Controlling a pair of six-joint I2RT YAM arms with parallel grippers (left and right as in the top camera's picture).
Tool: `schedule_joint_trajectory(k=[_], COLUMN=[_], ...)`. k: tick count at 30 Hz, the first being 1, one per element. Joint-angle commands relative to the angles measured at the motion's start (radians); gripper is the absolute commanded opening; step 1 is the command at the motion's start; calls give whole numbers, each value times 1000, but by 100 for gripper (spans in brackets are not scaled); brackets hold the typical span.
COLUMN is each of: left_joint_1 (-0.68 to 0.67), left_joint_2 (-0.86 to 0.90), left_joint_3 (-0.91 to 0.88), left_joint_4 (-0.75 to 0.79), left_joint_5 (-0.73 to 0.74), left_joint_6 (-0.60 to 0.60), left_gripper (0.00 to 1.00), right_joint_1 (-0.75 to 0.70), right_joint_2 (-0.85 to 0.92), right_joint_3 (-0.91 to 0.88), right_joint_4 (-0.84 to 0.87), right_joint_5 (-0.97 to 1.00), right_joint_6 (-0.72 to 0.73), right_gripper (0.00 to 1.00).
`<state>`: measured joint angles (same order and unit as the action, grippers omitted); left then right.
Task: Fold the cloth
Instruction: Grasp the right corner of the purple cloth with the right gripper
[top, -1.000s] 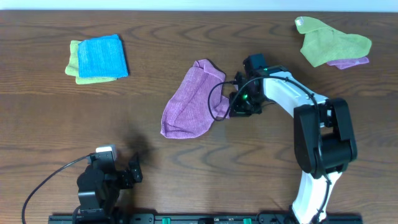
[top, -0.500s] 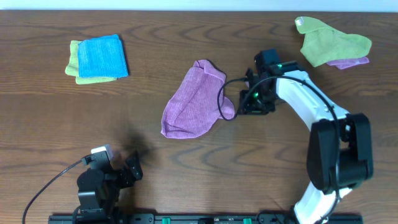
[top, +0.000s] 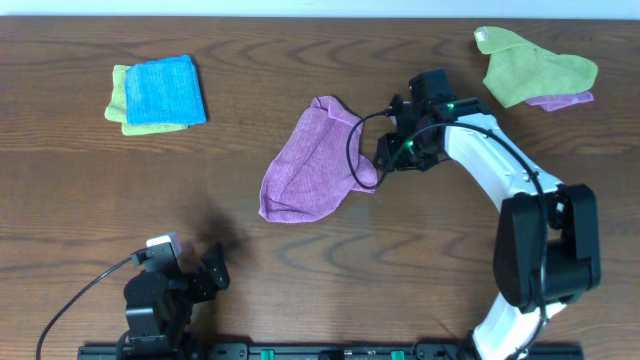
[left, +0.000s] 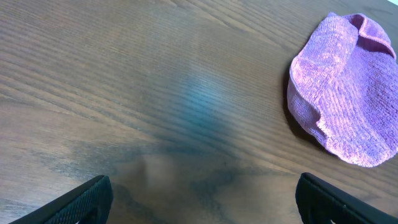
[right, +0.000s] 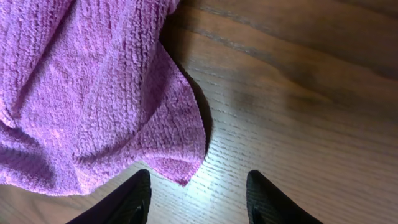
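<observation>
The right arm (top: 505, 175) is reaching forward from its base, white forearm angled leftward, wrist tipped down. The right gripper (top: 384, 160) (right: 200, 190) sits low, its two dark fingers (right: 134, 202) spread with nothing between them. The left arm (top: 150, 300) is folded tight at its base, and the left gripper (top: 215, 272) (left: 205, 202) points forward, fingers wide apart and empty.

The soft purple-magenta microfibre cloth (top: 310, 165) has a fine ribbed weave, paler pink where the light catches it. The wooden tabletop (top: 300, 290) is dark brown with streaky grain. A folded bright blue cloth (top: 165, 90) sits over a folded lime-green cloth (top: 117, 105). A crumpled lime-green cloth (top: 535, 70) overlaps a purple cloth (top: 568, 99). The right arm (top: 490, 160) is white with black joints.
</observation>
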<state>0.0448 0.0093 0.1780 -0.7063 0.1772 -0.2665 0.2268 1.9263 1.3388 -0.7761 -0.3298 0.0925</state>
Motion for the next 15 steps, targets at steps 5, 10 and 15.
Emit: schedule_joint_trajectory(k=[5,10,15], left_joint_1=[-1,-1,-1], left_joint_2=[-6,-6,-6], left_joint_3=[-12,-12,-12], left_joint_4=[0,0,0], left_joint_5=[8,7,7], left_joint_6=[-13,-27,-27], left_gripper=[95,95,95], right_joint_1=[-3,10,28], right_joint_2=[85,90,90], right_joint_3=[-3,-3,-3], right_joint_4=[14,38,56], right_joint_5=[-69,-89,-90], right_joint_6=[-20,-19,-18], right_gripper=[47,48,49])
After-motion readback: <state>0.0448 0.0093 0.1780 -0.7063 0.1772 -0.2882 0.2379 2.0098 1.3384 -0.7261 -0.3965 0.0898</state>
